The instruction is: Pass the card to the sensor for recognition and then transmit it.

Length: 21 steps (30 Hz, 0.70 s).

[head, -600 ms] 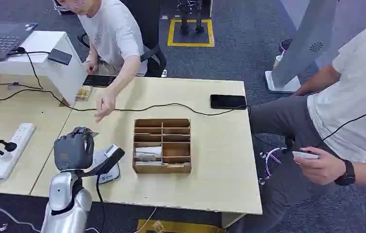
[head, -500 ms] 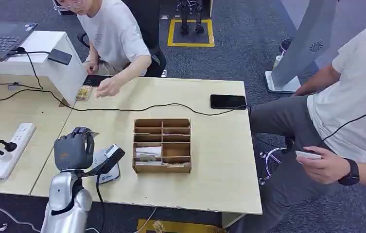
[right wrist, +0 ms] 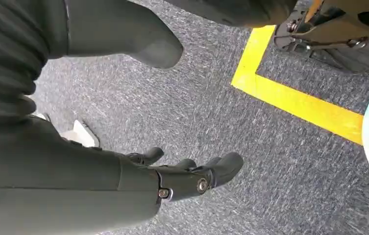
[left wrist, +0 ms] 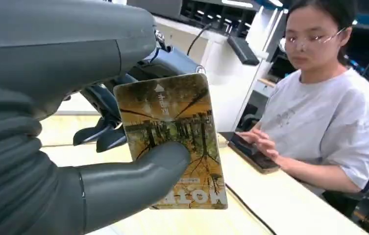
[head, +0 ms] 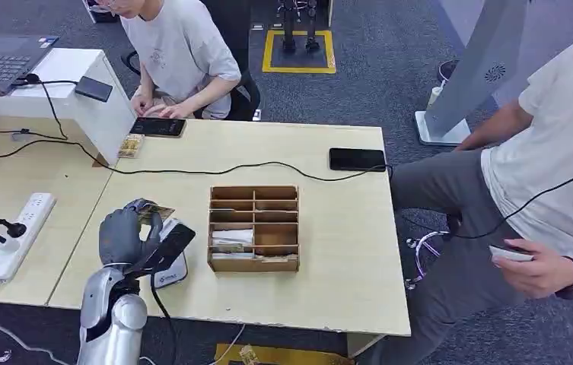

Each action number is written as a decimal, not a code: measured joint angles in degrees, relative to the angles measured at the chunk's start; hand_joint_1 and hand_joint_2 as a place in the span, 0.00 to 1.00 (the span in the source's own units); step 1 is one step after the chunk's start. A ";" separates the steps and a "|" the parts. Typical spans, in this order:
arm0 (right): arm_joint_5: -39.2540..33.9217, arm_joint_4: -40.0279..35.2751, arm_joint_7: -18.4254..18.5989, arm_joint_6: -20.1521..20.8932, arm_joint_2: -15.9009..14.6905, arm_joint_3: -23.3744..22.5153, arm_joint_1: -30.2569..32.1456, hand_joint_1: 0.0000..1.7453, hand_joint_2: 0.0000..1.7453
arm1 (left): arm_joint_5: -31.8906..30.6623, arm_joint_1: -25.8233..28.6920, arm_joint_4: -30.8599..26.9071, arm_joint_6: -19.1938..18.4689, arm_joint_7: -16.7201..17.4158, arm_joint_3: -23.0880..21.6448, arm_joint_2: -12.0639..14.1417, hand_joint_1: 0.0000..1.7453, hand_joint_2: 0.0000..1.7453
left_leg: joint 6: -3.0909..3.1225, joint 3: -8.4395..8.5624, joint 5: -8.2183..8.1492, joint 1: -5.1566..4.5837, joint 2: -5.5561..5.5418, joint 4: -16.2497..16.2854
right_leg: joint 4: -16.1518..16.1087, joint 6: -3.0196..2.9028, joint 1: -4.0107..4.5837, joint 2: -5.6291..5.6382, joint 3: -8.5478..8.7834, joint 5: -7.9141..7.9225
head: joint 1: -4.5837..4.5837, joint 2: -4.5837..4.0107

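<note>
Yellow-brown card sits pinched in my left hand, just above the sensor. I should lower it flat and square over the reader face. My right hand hangs empty, fingers apart.

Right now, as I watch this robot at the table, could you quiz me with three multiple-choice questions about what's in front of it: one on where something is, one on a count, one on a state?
1. Where is the wooden organizer?
A. on the floor
B. on the table, beside the scanner
C. on the laptop

2. How many dark phones lie on the table?
A. two
B. none
C. five

3. What is the left robot hand doing?
A. hanging with nothing in it
B. pressing the power strip
C. holding a card

Answers: 1 B, it stands on the table right of the scanner. 2 A, one phone by the cable, another by the seated person. 3 C, the thumb pins the card.
</note>
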 joint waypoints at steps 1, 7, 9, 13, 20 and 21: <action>-0.52 0.09 -0.22 -0.09 0.00 0.33 0.01 0.00 1.00 | 0.35 0.72 -0.85 0.02 -0.02 0.00 -0.28 1.00 1.00 | 0.00 0.00 0.00 0.00 0.00 0.00 | 0.00 0.00 0.00 0.00 0.00 0.00 | 0.02 0.00; -2.56 0.68 -0.46 -0.22 0.00 2.03 -0.01 0.00 1.00 | 4.14 3.81 -5.09 -2.01 -1.25 0.00 -0.87 1.00 1.00 | 0.00 -0.01 0.00 0.00 -0.01 -0.01 | 0.00 -0.01 0.02 -0.01 -0.02 -0.01 | 0.00 0.00; -3.01 0.94 -0.46 -0.22 -0.02 2.58 -0.01 0.00 1.00 | 6.55 4.24 -5.92 -3.14 -0.94 0.04 -0.92 1.00 1.00 | 0.00 -0.01 0.00 0.01 -0.01 -0.01 | 0.00 -0.01 0.02 -0.02 -0.02 -0.01 | 0.02 0.00; -3.76 1.09 -0.48 -0.17 0.00 3.30 -0.02 0.00 1.00 | 6.77 4.48 -6.71 -4.09 0.07 0.94 -1.00 1.00 1.00 | 0.00 0.00 0.01 0.02 -0.01 -0.01 | 0.00 -0.01 0.02 -0.02 -0.01 -0.01 | 0.00 0.00; -4.46 1.22 -0.24 -0.15 0.00 4.50 -0.06 0.00 1.00 | 5.49 4.81 -6.71 -4.31 0.66 2.78 -1.14 1.00 1.00 | 0.00 -0.02 0.00 0.01 -0.01 -0.01 | 0.00 -0.01 0.02 -0.01 -0.02 -0.01 | 0.02 0.00; -4.83 1.35 -0.22 -0.15 0.00 4.74 -0.07 0.00 1.00 | 5.18 4.83 -6.69 -4.24 1.03 2.91 -1.14 1.00 1.00 | 0.00 -0.02 0.00 0.01 -0.01 -0.01 | 0.00 -0.01 0.02 -0.02 -0.02 -0.01 | 0.00 0.00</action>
